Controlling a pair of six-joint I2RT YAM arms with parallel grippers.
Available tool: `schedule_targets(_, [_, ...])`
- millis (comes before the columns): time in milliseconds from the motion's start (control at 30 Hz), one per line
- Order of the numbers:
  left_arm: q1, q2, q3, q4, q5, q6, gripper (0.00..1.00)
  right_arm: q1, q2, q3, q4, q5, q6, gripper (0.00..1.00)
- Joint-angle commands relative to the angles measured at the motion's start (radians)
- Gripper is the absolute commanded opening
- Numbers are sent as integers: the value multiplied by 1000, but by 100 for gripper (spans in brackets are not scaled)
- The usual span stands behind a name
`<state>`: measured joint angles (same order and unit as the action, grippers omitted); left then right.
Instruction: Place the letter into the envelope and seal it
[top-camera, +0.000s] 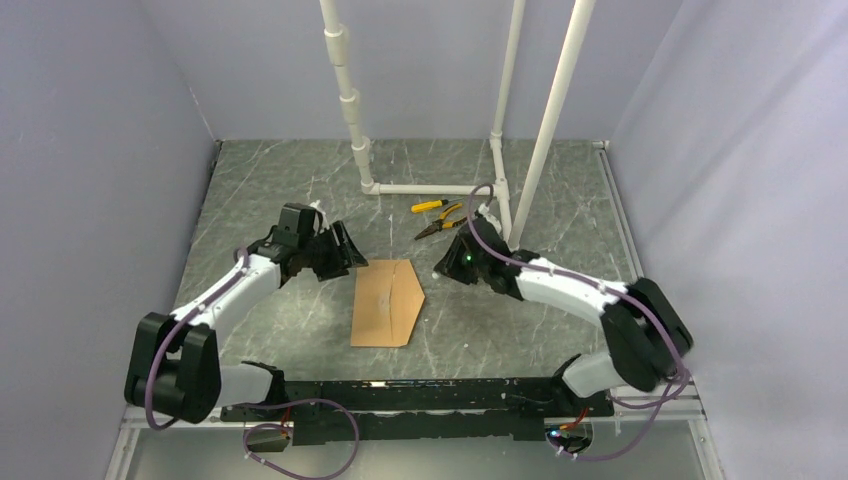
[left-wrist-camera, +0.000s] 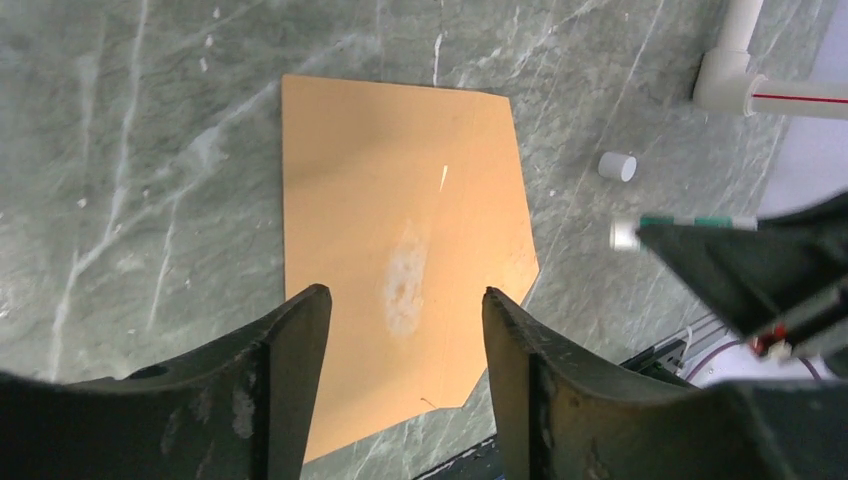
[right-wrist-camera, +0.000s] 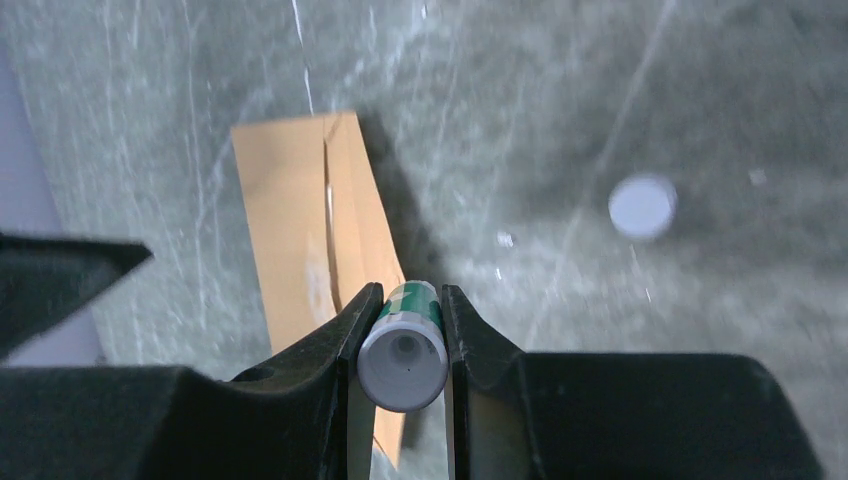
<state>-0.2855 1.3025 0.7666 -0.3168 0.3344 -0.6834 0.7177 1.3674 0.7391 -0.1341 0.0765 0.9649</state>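
Left gripper (left-wrist-camera: 405, 295): jaws apart at a medium gap, nothing between the 2 fingers (left-wrist-camera: 290, 380). They point down at the envelope (left-wrist-camera: 400, 200), which fills the middle of the left wrist frame. The tips do not touch the paper. Right gripper (right-wrist-camera: 408, 290): jaws narrow, clamped on a glue stick (right-wrist-camera: 404, 360), a white tube with a green band, its end face toward the camera at lower centre of the right wrist frame. Top view: the left gripper sits at the envelope's upper left corner and the right gripper just off its upper right, the envelope between them at frame centre. It lies flat on the grey marbled table (top-camera: 280, 190). Its outline is 5-sided, with a blunt point toward the frame right. 1 fold seam runs along it, and a pale smear marks the middle of its face. A small white cap (right-wrist-camera: 641, 207) stands alone on the table, well apart from the envelope. Pliers (top-camera: 438, 226) lie above the right gripper, near the white pipe frame (top-camera: 430, 188) at the top of the view.
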Motion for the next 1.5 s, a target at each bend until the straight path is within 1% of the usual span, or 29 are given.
schedule_targets(0, [-3,-84,-15,-100,-54,16,64,-94,174,121,201,-187,5,2])
schedule_targets(100, [-3,-122,-27,-118,-54,8,67,-150,297,186,262,-329,27,3])
schedule_targets(200, [-3,-147,-30,-130,-63,4,69,-197,374,218,346,-436,71,5])
schedule_targets(433, [-3,-154,-33,-141,-68,-17,70,-276,501,288,413,-552,110,14])
schedule_targets(500, [-3,-144,-29,-152,-72,-12,70,-290,537,300,433,-579,131,17])
schedule_targets(567, [-3,-135,-22,-162,-79,-5,70,-296,569,317,422,-586,139,18])
schedule_targets(667, [-3,-123,-15,-174,-88,0,70,-297,576,328,379,-553,124,21])
schedule_targets(767, [-3,-118,-18,-167,-88,-4,69,-296,569,326,333,-516,102,27])
schedule_targets(833, [-2,-115,-25,-157,-87,-10,69,-296,558,318,305,-485,90,34])
schedule_targets(1000, [-3,-103,-32,-149,-90,-15,69,-291,512,284,274,-426,77,56])
schedule_targets(1067, [-3,-103,-30,-150,-92,-12,70,-284,480,274,258,-391,65,59])
schedule_targets(1200, [-3,-105,-32,-146,-90,-9,69,-252,395,273,209,-328,9,59])
schedule_targets(1300, [-3,-108,-44,-132,-80,-8,69,-206,328,274,155,-247,-41,59])
schedule_targets(1400, [-2,-111,-67,-112,-67,-15,68,-141,273,262,80,-152,-74,52])
schedule_targets(1467, [-5,-103,-83,-93,-50,-16,64,-75,239,238,42,-66,-80,44])
